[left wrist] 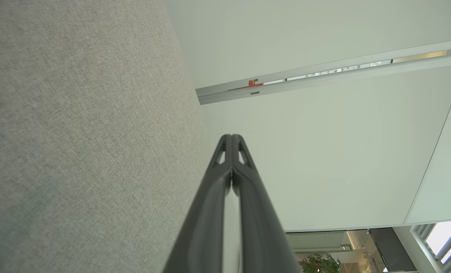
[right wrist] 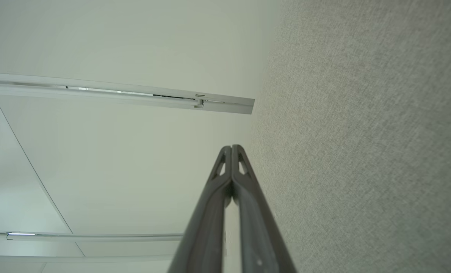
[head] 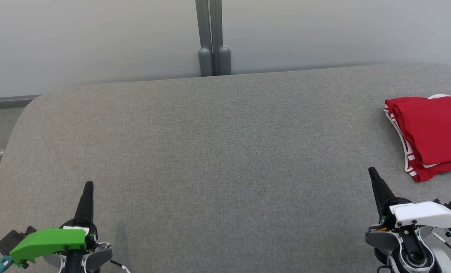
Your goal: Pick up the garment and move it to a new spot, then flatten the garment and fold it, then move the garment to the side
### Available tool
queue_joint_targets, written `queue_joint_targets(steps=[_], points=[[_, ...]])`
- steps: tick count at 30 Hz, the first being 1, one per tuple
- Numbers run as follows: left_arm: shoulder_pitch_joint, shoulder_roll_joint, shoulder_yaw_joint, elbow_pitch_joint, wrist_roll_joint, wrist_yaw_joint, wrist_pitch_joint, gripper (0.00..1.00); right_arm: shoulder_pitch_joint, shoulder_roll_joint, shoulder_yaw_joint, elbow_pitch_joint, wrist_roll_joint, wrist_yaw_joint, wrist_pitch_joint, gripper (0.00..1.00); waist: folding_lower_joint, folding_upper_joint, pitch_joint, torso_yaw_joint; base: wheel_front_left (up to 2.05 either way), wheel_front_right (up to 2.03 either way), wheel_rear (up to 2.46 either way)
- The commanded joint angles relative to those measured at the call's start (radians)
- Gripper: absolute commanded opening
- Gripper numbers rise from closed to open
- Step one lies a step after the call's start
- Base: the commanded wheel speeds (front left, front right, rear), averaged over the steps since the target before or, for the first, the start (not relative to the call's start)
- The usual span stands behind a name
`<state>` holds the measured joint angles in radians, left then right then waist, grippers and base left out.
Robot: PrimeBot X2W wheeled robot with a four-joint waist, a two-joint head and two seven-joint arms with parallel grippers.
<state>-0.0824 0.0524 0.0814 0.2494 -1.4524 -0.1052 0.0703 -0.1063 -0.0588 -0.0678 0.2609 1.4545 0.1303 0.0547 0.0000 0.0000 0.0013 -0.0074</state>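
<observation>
Garment [head: 434,132] lies folded on grey table [head: 218,151] near right pincer [head: 372,171], which, like left pincer [head: 89,185], is closed tight, empty.

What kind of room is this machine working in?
Probably an office or lab test area: pale partition panels joined by a grey post stand behind a grey fabric-covered table holding one folded red garment.

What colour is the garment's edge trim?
White with red stripes, on the red garment; clearest in head view.

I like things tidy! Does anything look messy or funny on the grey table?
Nothing much. The red garment lies folded near the right edge of the table, layers slightly uneven, something white peeking out behind. The left gripper and right gripper are shut, apart from it.
</observation>
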Motion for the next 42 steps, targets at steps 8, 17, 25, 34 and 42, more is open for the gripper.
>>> queue_joint_targets(steps=[8,17,25,34,42], points=[[-0.025,0.0,0.017,-0.006,-0.069,-0.014,0.019,0.0,-0.003,-0.003,-0.016,-0.013,0.069,0.001,0.024,0.0,0.0,0.0,0.001,0.003,0.0,0.0,0.0],[-0.031,-0.001,0.03,-0.006,-0.128,-0.023,0.035,0.0,-0.001,-0.002,-0.029,-0.018,0.133,0.001,0.042,0.0,0.0,0.0,0.001,0.005,0.0,0.0,0.0],[-0.032,-0.002,0.036,-0.005,-0.161,-0.03,0.048,0.0,-0.001,-0.001,-0.037,-0.02,0.17,0.001,0.054,0.0,0.0,0.0,0.002,0.007,0.0,0.0,0.0],[-0.032,-0.002,0.036,-0.005,-0.161,-0.03,0.047,0.0,-0.001,0.0,-0.039,-0.02,0.168,0.001,0.055,0.0,0.0,0.0,0.002,0.007,0.0,0.0,0.0],[-0.032,-0.002,0.036,-0.005,-0.16,-0.03,0.047,0.0,-0.001,0.001,-0.04,-0.02,0.166,0.001,0.056,0.0,0.0,0.0,0.002,0.007,0.0,0.0,0.0]])
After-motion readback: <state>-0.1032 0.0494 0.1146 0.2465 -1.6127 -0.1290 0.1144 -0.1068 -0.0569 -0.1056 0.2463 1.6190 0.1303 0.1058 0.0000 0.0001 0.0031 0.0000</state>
